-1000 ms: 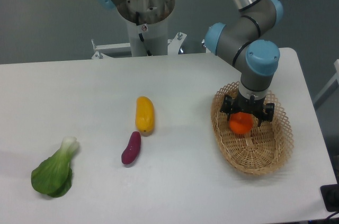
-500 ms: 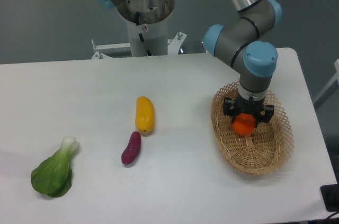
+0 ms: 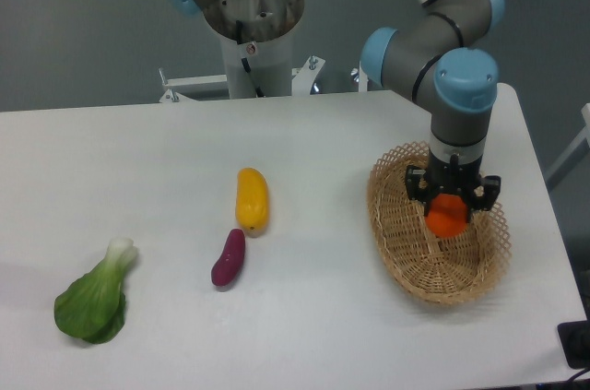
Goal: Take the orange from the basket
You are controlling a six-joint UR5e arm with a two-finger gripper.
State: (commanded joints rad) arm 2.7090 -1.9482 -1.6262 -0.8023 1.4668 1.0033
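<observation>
The orange [image 3: 448, 215] is a small bright-orange fruit held between my gripper's black fingers over the right part of the basket. My gripper [image 3: 451, 209] points straight down and is shut on it. The basket [image 3: 398, 244] is an oval tan wicker one with a lacy rim, at the right side of the white table. The orange is lifted clear of the basket floor.
A yellow-orange elongated vegetable [image 3: 251, 199] and a purple one [image 3: 229, 257] lie at the table's middle. A green leafy vegetable [image 3: 93, 298] lies at the front left. The robot base [image 3: 251, 12] stands at the back. The table's right edge is close to the basket.
My gripper has moved up and to the right over the basket, carrying the orange with it. The other things have not moved.
</observation>
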